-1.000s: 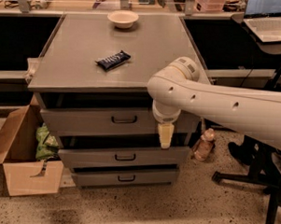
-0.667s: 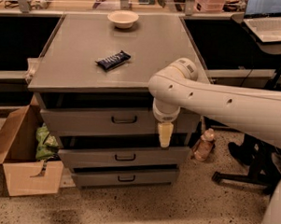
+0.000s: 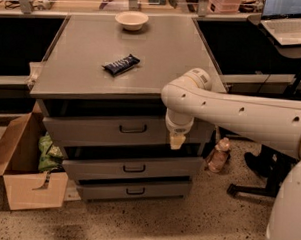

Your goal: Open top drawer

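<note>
Top drawer (image 3: 87,132) sits right under the front edge of the counter (image 3: 163,57), the widest and tallest of three grey fronts, with a dark gap between its upper rim and the counter slab. Its small dark loop handle (image 3: 133,128) is at the centre of the front, and nothing is touching it.

The tool (image 3: 177,141) hangs off the white arm (image 3: 241,113) that reaches in from the right. It points straight down in front of the right part of the drawer front, below the counter's front right corner and well to the right of the handle. Whether the tool is spread or pressed together cannot be told.

On the counter, a pale bowl (image 3: 131,20) stands near the back edge, and a dark snack bar (image 3: 121,64) lies left of centre. The middle drawer (image 3: 98,167) and the bottom drawer (image 3: 102,190) are stacked underneath. An open cardboard box (image 3: 23,176) stands on the floor beside the left side of the cabinet, and a small bottle (image 3: 218,155) stands on the floor at the right.
</note>
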You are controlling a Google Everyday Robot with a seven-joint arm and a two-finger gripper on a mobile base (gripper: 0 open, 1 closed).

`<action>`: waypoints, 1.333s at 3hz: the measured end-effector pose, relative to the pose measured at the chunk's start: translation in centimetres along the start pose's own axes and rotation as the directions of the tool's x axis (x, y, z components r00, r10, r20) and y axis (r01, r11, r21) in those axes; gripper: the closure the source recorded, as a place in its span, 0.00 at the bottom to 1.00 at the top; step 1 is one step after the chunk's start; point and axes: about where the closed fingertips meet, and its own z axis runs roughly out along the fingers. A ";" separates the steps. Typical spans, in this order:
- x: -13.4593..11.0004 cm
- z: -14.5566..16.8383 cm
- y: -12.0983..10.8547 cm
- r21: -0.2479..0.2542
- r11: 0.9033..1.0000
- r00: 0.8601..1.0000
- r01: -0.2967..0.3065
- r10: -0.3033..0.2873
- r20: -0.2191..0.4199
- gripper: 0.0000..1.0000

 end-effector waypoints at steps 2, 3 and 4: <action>-0.4 -1.0 0.7 -0.006 1.000 1.000 0.009 -0.009 -0.001 0.86; -1.5 -2.4 2.6 -0.030 0.999 0.998 0.033 -0.032 0.048 1.00; -1.1 -2.3 2.7 -0.030 0.999 0.998 0.033 -0.032 0.048 0.74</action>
